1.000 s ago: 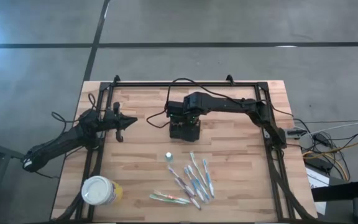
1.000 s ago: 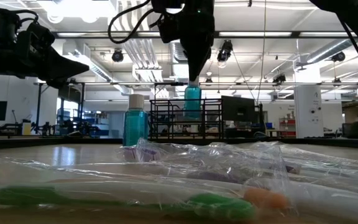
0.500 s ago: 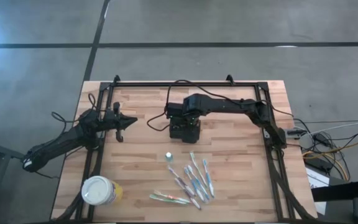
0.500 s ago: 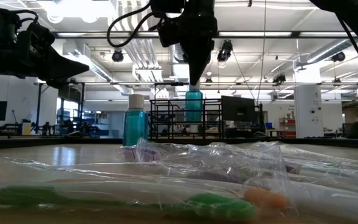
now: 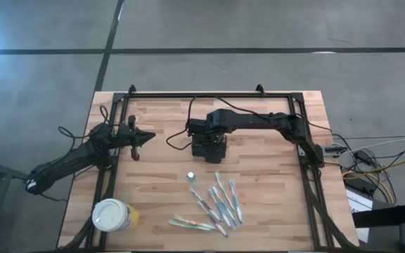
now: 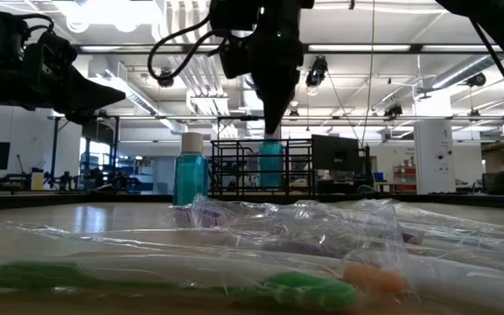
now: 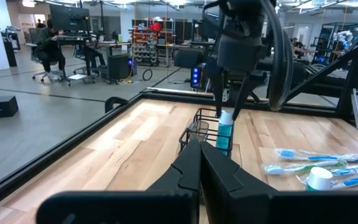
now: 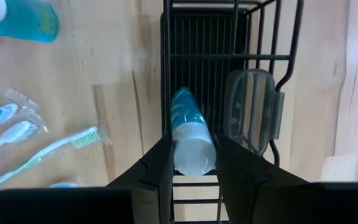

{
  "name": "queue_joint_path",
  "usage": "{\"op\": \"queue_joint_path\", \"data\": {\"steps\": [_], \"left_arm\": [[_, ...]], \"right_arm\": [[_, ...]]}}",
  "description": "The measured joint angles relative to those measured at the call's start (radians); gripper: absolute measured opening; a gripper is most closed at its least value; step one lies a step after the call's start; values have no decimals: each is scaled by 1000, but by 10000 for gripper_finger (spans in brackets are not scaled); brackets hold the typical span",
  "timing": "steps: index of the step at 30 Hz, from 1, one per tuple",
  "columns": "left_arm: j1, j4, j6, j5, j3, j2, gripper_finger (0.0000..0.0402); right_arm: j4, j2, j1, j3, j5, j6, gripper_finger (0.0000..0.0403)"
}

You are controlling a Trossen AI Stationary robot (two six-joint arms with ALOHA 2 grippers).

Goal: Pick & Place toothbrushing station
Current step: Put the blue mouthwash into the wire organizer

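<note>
A small black wire-mesh caddy [image 5: 209, 146] of thin rectangular bars stands mid-table on pale wood planks [image 5: 259, 204]. The right gripper [image 8: 193, 163] hangs over it, fingers clamped on the white cap of a translucent teal bottle [image 8: 188, 134] standing inside. A second teal bottle [image 6: 189, 178] stands just beside the caddy. About seven clear-wrapped plastic toothbrushes [image 5: 220, 200] lie nearby. The left gripper [image 5: 148, 138], pressed together, waits well apart from the caddy
</note>
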Motion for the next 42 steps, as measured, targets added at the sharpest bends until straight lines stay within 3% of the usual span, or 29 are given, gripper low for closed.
{"op": "queue_joint_path", "data": {"steps": [28,42], "left_arm": [[0,-1,0,0,0,0,5],[0,-1,8,0,0,5,5]], "right_arm": [[60,-5,0,-64,-1,8,93],[44,3,1,-20,26,52,93]]}}
